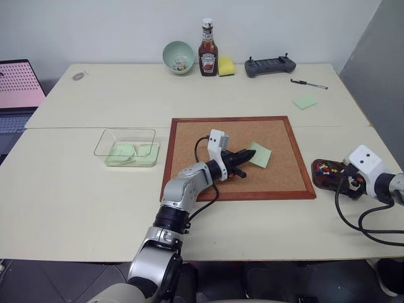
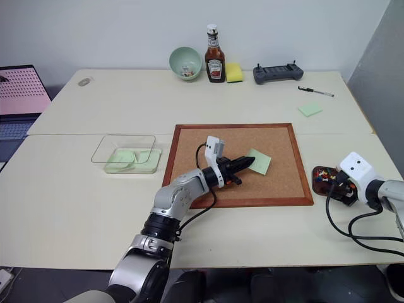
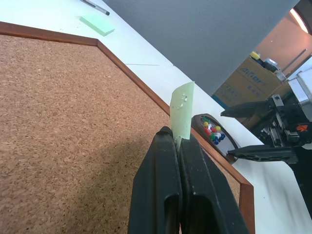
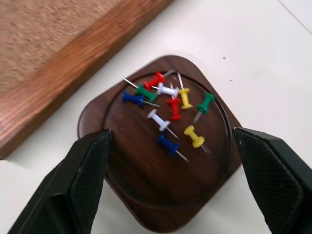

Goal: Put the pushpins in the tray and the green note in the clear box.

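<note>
Pale-green note [image 3: 182,113] upright, pin-holed | left end effector [image 3: 176,141] pinching it | right end effector [image 4: 170,146] spread

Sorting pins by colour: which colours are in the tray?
Red, green, blue, white, yellow pushpins; right wrist view.

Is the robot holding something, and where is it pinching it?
The left gripper pinches the thin pale-green paper note by its edge. The right gripper, jaws open over the wooden tray, holds nothing.
</note>
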